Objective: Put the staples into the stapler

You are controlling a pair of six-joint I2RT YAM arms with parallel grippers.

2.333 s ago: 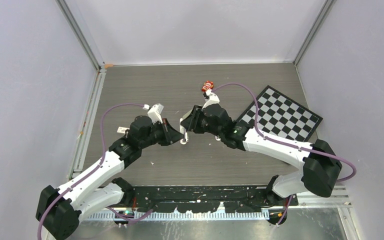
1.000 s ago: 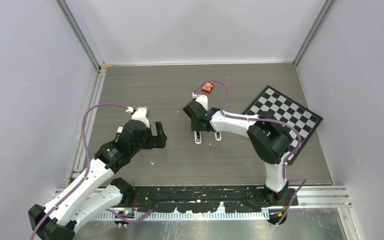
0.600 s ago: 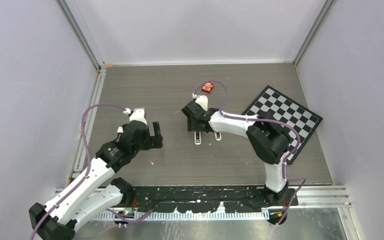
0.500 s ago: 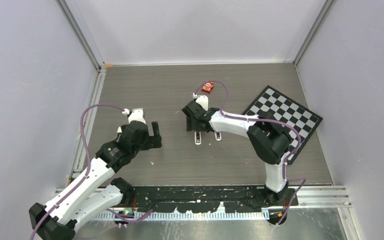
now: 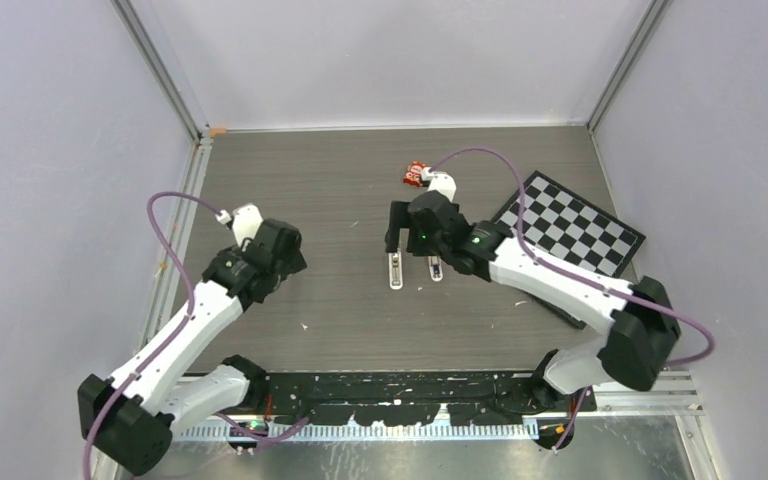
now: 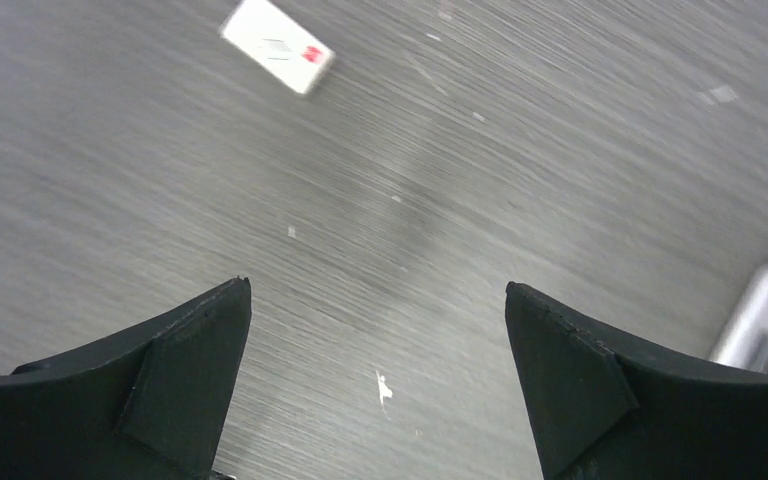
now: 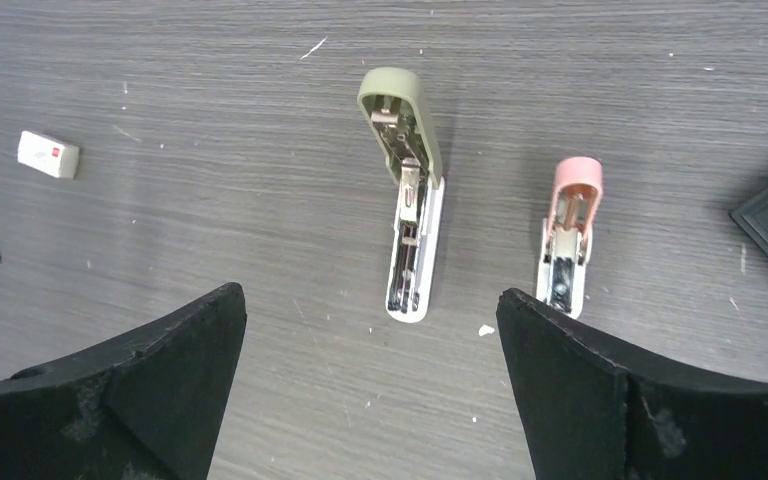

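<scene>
Stapler is lying hinged open on the table, its pale channel facing up, with a shorter pink piece lying just beside it. Right gripper is hovering directly above both, fingers spread wide and gripping nothing. Left gripper is hanging well apart, likewise wide open and empty, with a white box lying beyond it
</scene>
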